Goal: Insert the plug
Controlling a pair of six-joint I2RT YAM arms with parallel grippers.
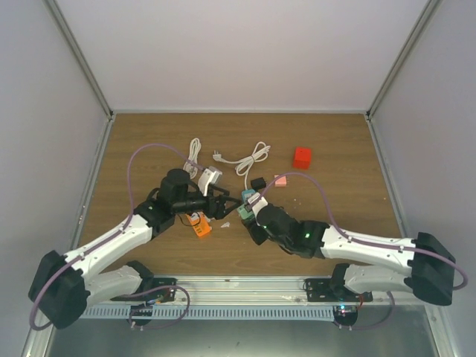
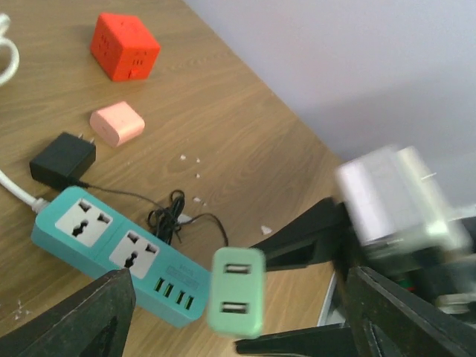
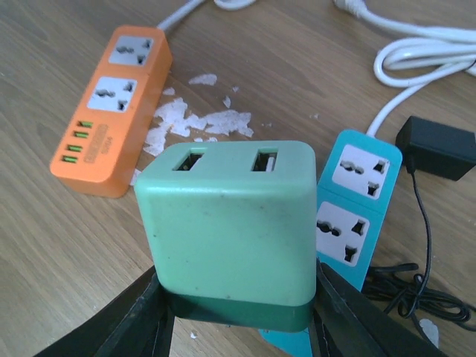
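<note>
Mint-green adapter (image 3: 230, 223), two USB ports facing up, filled the near view. It was clamped between the fingers of the right gripper (image 3: 238, 309) and held close over the USB end of the teal power strip (image 3: 357, 195). That was the plug (image 3: 437, 147) as I read the task. The small black one lay on the table just beside the strip's other end, where the white cord (image 2: 13, 187) enters, and nothing held it. Its thin wire (image 2: 167, 217) ran back along the strip's side and bunched into a loose tangle near the USB end. Across the strip from that tangle sat the orange power strip (image 3: 111, 111), and on that side the left gripper (image 2: 238, 320) hung with its jaws spread wide around nothing. A pink adapter (image 2: 117, 124) lay a little beyond the black adapter, farther from the strip.

Trouble, to my eye, could come several ways. If the black adapter were lifted, the tangled wire could snag the strip and drag it. The strip looked light and unanchored, so a push could slide it unless it was braced. A skewed grip on so small a box could make the prongs miss.
</note>
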